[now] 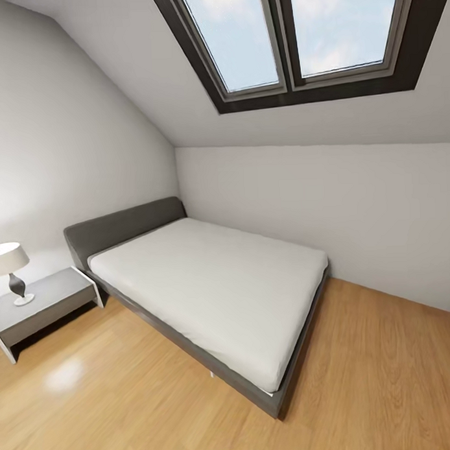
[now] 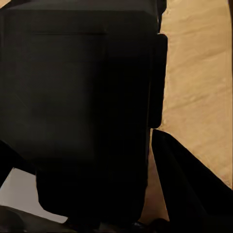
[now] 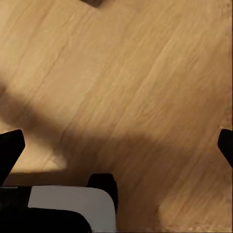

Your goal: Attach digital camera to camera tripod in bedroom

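digital camera (image 2: 82, 111), a small black boxy compact body, takes up the centre and left of the left wrist frame, clamped between the left gripper's (image 2: 97, 194) dark fingers (image 2: 187, 179) above light wood plank floor (image 2: 199, 73); the right gripper (image 3: 116, 145) is spread wide with nothing in it, its black fingertips (image 3: 9, 148) at both frame edges; in the head frame, a grey-framed bed with white mattress (image 1: 214, 284) sits centre, a grey nightstand (image 1: 49, 302) with a lamp (image 1: 12, 268) at left

The bedroom floor (image 1: 386, 375) is light wood plank with a smooth, semi-gloss finish, the bed frame (image 1: 121, 225) looks matt grey cloth, the mattress (image 1: 214, 284) matt white, and the digital camera (image 2: 77, 111) matt black with a smooth surface.
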`<state>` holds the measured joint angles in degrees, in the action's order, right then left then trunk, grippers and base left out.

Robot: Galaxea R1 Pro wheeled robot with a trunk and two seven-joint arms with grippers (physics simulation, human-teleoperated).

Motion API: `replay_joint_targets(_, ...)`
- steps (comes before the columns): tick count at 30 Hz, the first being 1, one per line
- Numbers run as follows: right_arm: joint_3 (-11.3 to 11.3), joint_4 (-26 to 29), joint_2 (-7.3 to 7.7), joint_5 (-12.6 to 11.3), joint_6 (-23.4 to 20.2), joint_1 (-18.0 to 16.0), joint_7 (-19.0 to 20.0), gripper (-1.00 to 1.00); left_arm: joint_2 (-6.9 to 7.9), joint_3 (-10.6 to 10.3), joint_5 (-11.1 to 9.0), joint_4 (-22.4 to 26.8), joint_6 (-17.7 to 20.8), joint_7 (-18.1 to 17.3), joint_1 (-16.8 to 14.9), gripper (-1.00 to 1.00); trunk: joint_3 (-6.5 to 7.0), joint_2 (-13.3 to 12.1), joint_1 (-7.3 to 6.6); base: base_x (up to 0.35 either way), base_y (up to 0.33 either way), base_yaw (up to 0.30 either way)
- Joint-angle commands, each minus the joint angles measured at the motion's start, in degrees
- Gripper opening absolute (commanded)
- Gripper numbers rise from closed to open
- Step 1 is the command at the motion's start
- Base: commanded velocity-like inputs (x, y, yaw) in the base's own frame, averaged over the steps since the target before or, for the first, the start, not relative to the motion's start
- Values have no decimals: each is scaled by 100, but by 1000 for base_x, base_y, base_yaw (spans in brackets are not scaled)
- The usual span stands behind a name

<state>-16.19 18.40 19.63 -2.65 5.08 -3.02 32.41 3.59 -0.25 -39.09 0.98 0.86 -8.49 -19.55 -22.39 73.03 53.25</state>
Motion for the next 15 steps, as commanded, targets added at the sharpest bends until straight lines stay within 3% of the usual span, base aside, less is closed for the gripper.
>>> replay_joint_targets(1, -20, -94, -6, -28, 9, -5, -232, 100, -56, -8, -26, -10, 8, 143, -4, -100, 13, -38, -23, 0, 0, 0)
replay_joint_targets(6, -7, -779, -107, 2, 54, -5, -1575, 100, -440, -42, -17, -73, -35, 1023, 5, -100, 102, -238, -133, 0, 0, 0)
replay_joint_targets(10, -7, -1067, -170, -7, 70, -5, -1915, 100, -526, -50, 79, -88, -115, 1302, 97, -100, 174, -399, -220, 0, 0, 0)
replay_joint_targets(15, -1, -1544, -210, 136, 77, -5, -2061, 100, -586, -53, 218, -96, -411, 1409, 563, -100, 264, -599, -330, 0, 0, 0)
